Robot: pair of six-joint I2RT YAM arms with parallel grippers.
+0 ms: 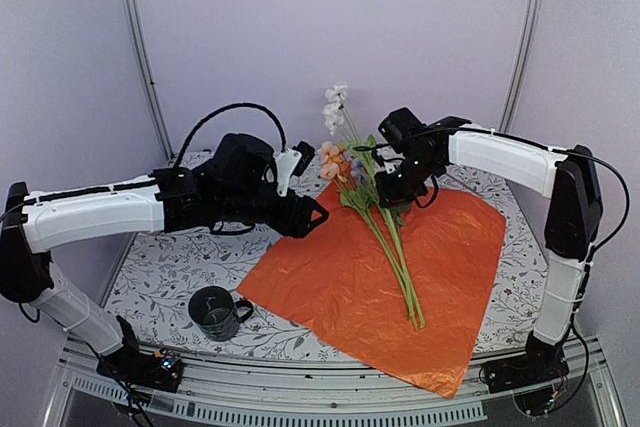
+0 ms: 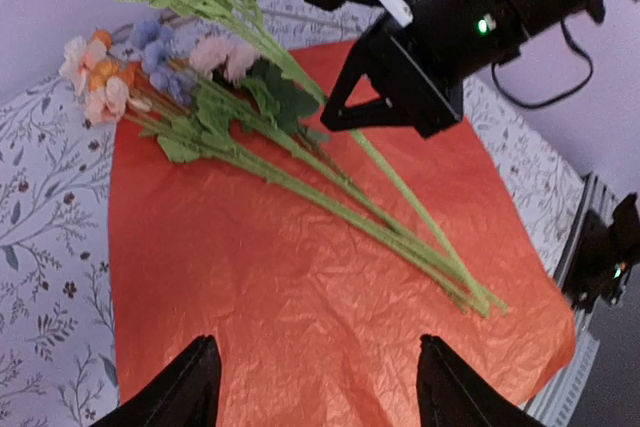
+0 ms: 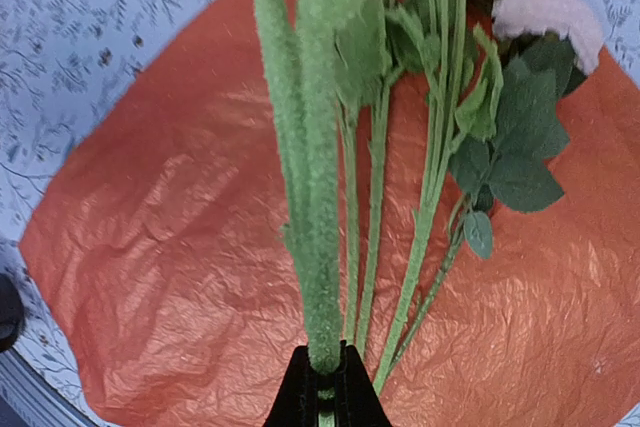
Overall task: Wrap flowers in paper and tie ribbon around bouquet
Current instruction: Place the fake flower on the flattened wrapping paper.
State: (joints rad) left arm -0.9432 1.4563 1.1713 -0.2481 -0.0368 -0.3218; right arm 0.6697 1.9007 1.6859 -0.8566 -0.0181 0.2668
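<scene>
The paper (image 1: 330,287) lies spread flat on the table, orange-red side up. The flowers (image 1: 333,160) rest across it, heads at the far end and green stems running toward the near edge. My right gripper (image 1: 388,195) hovers over the upper stems, shut on one fuzzy green stem (image 3: 320,197) that rises away from the jaws (image 3: 322,392). My left gripper (image 1: 318,217) hangs well above the paper's far-left part (image 2: 300,277), open with nothing between its fingers (image 2: 190,387). The flowers (image 2: 215,117) lie ahead of it. The ribbon is out of view, and no wrapped bouquet shows.
A dark mug (image 1: 215,312) stands on the leaf-patterned tablecloth (image 1: 170,267) at the near left, just off the paper's corner. In the left wrist view the right gripper (image 2: 335,117) sits above the stems. Metal frame posts stand along the back wall.
</scene>
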